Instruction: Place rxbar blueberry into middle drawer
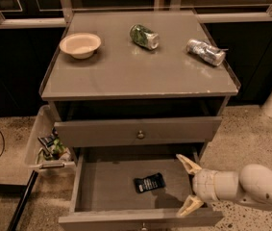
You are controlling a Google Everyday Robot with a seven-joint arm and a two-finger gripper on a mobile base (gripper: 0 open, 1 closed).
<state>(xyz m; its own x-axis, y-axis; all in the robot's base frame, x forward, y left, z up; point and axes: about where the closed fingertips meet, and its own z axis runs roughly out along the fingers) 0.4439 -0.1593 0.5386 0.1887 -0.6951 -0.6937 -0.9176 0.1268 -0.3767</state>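
Note:
The rxbar blueberry point(149, 183), a flat dark bar with white print, lies on the grey floor of the open middle drawer point(106, 189), a little right of centre. My gripper point(188, 186) is at the drawer's right side, to the right of the bar and apart from it. Its two tan fingers point(187, 164) are spread wide and hold nothing. The white arm reaches in from the lower right.
The higher drawer front with a brass knob point(140, 134) is shut above. On the cabinet top stand a cream bowl point(80, 44), a green crushed can point(144, 36) and a silver crushed can point(205, 51). A clear bin with clutter point(49, 148) hangs at the left.

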